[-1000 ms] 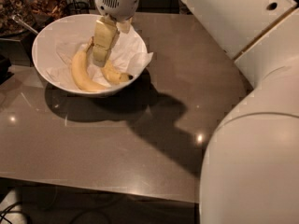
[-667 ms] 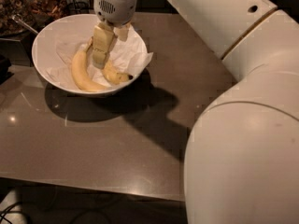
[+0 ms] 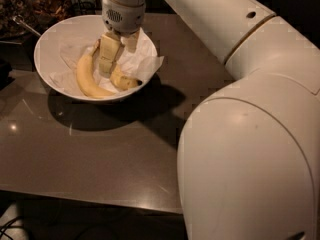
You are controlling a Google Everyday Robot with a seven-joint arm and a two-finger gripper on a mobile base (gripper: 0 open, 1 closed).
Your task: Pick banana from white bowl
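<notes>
The white bowl [image 3: 50,39] stands at the table's far left, lined with crumpled white paper. Two bananas lie in it. The banana [image 3: 126,82], short, deeper yellow and dark-tipped, lies at the right of the bowl. A longer pale-yellow banana [image 3: 86,80] curves to its left. My gripper [image 3: 118,61] reaches straight down into the bowl between the two, over the short banana's stem end. Its cream fingers [image 3: 109,54] stand wide apart and hold nothing. The stem end is hidden behind the front finger.
The bowl sits on a dark brown table [image 3: 100,159] whose front edge runs along the bottom. My large white arm [image 3: 250,134] fills the right half of the view. Dark clutter and a metal utensil [image 3: 25,26] lie behind the bowl at the far left.
The gripper has sunk slightly deeper into the bowl toward the short banana. The arm's big white link has swung further into view on the right. The bananas have not moved.
</notes>
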